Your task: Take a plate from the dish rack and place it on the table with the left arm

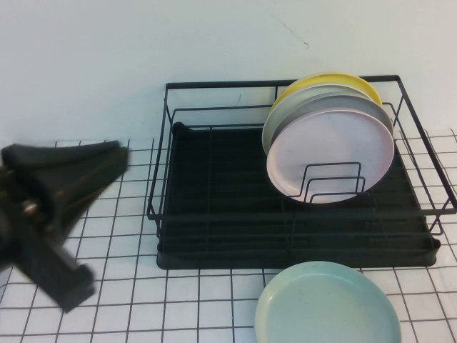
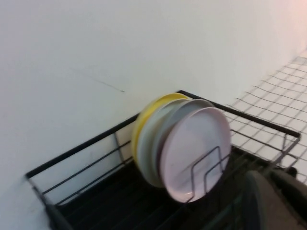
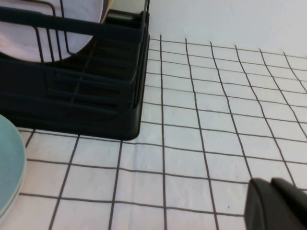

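The pale mint-green plate [image 1: 328, 307] lies flat on the gridded table [image 1: 143, 286], just in front of the black dish rack [image 1: 285, 254] at its right half. Its edge also shows in the right wrist view [image 3: 7, 167]. My left gripper [image 1: 118, 157] hovers blurred over the table left of the rack, clear of it, pointing toward it. In the left wrist view the left gripper [image 2: 276, 201] is shut with nothing in it. My right gripper [image 3: 276, 203] hangs low over bare table right of the rack [image 3: 72, 96], shut and empty.
Several plates stand upright in the rack's right rear: a pale pink plate [image 1: 328, 153] in front, grey ones behind it, a yellow plate [image 1: 328, 80] at the back. The rack's left half holds nothing. A white wall rises behind the rack.
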